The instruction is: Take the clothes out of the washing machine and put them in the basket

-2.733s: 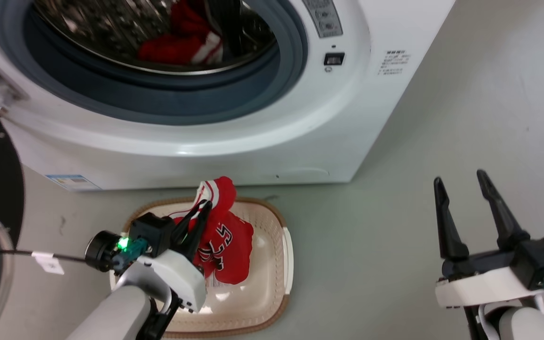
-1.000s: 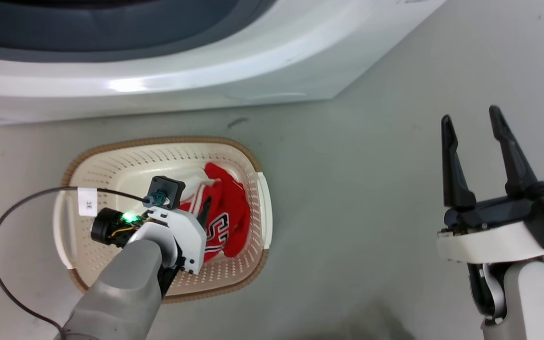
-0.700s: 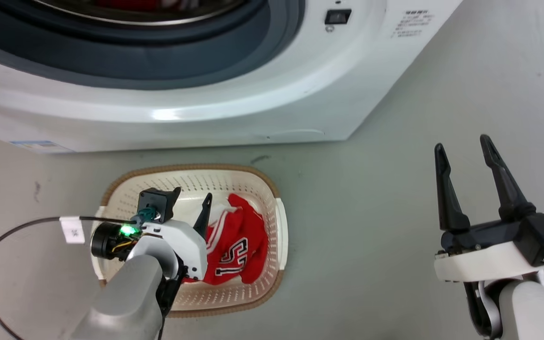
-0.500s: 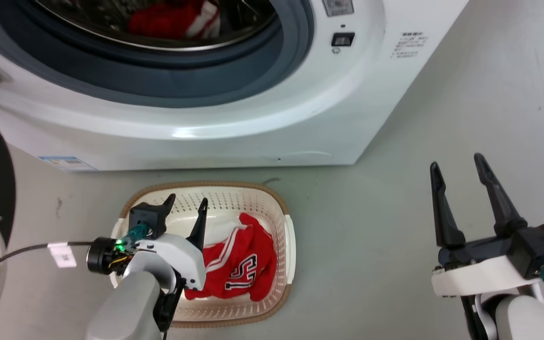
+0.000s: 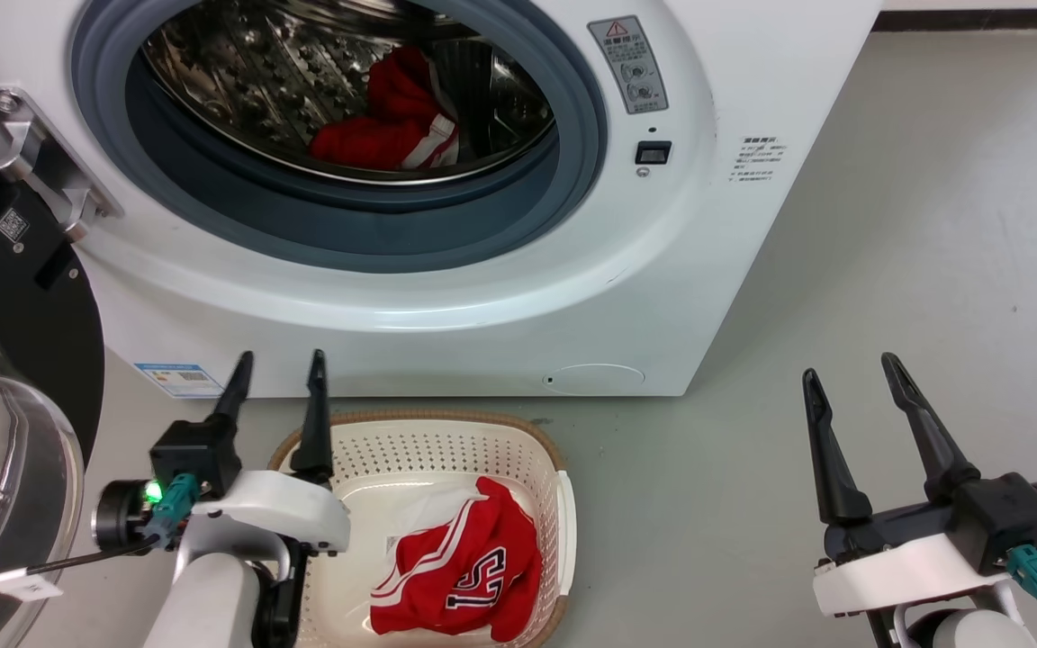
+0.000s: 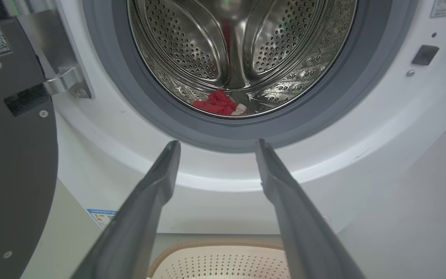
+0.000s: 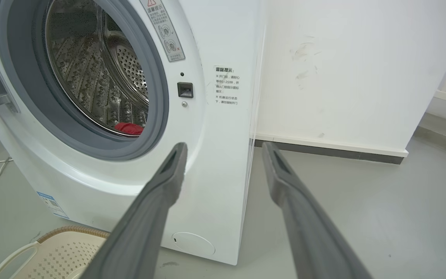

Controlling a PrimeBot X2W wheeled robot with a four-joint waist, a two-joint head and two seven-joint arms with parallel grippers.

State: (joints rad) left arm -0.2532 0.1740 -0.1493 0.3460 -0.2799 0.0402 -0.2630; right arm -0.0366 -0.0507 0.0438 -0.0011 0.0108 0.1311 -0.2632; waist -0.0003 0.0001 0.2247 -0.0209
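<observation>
Laundry is split in two: a red jersey [image 5: 460,585] marked 15 lies crumpled in the basket [image 5: 428,448] on the floor [image 5: 933,225] just before the washer [image 5: 734,270], and a second red garment [image 5: 388,135] lies low in the drum [image 5: 239,81]. Both claws are empty and spread wide. The left claw [image 5: 281,355] hovers above the basket's far left rim, fingers aimed at the porthole. The right claw [image 5: 849,365] hangs well apart over bare floor.

The next reach likely goes into the drum, and that is where trouble sits. The garment lies behind the grey gasket [image 5: 347,238], so a low approach could catch a finger on that lip. A pinch on one loose fold could slip on the way out and drop the cloth short of the basket. The open door [image 5: 5,360] stands close on the left and crowds that arm.

The left wrist view looks straight in, placing the garment under a steel paddle [image 6: 235,73], dead ahead between the fingers. The head view gives the jersey, while the left wrist view cuts the basket to its far rim. The right wrist view adds the wall [image 7: 343,58] beside the washer and a sliver of red.
</observation>
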